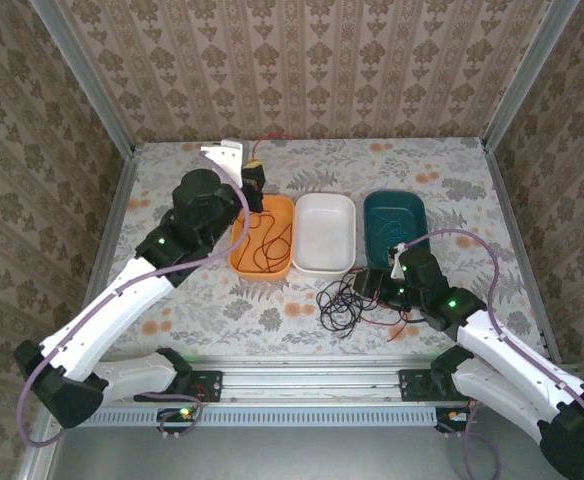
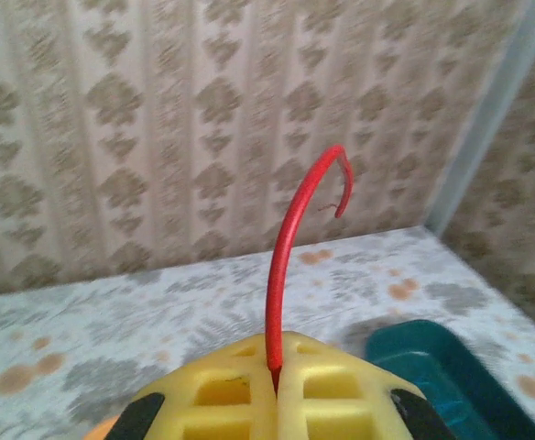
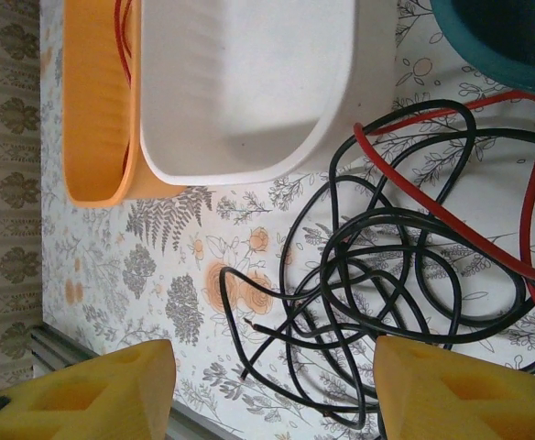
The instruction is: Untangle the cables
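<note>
Three trays stand side by side mid-table (image 1: 472,180): left tray (image 1: 237,262), middle tray (image 1: 324,235), right tray (image 1: 392,215). A cable (image 1: 267,245) lies in the left tray and rises from it to the left gripper (image 1: 255,180), which hangs over that tray's far end and pinches it. A tangle (image 1: 347,300) of cables lies on the table just before the middle and right trays. The right gripper (image 1: 372,283) sits at the tangle's right side, before the right tray.
</note>
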You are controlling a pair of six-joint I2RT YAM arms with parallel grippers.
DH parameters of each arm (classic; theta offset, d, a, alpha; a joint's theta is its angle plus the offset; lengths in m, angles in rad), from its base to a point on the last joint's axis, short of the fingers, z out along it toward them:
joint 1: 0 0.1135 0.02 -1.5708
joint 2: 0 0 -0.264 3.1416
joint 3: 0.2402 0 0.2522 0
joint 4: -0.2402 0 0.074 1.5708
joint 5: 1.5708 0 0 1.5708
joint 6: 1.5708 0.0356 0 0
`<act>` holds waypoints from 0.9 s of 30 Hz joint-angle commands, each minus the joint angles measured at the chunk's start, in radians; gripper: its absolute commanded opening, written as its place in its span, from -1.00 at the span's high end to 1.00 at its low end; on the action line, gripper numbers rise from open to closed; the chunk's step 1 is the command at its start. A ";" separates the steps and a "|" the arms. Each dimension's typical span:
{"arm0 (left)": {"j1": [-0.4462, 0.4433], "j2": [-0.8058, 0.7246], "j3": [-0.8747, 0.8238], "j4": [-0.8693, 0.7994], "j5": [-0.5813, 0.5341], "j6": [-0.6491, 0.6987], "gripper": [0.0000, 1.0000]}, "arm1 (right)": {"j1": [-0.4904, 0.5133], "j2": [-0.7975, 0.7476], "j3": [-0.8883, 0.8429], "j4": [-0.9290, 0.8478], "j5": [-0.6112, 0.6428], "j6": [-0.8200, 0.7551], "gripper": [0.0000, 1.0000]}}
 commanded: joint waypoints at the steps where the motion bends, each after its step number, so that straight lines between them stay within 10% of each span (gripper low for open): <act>1: 0.062 0.063 -0.082 0.033 -0.017 -0.066 1.00 | 0.005 -0.007 0.012 -0.028 0.002 -0.010 -0.20; 9: 0.089 0.264 -0.241 0.201 0.153 -0.229 1.00 | 0.005 0.024 0.060 -0.097 0.001 -0.046 -0.19; 27: 0.108 0.491 -0.158 0.008 -0.010 -0.443 0.97 | 0.005 0.044 0.078 -0.155 0.003 -0.068 -0.19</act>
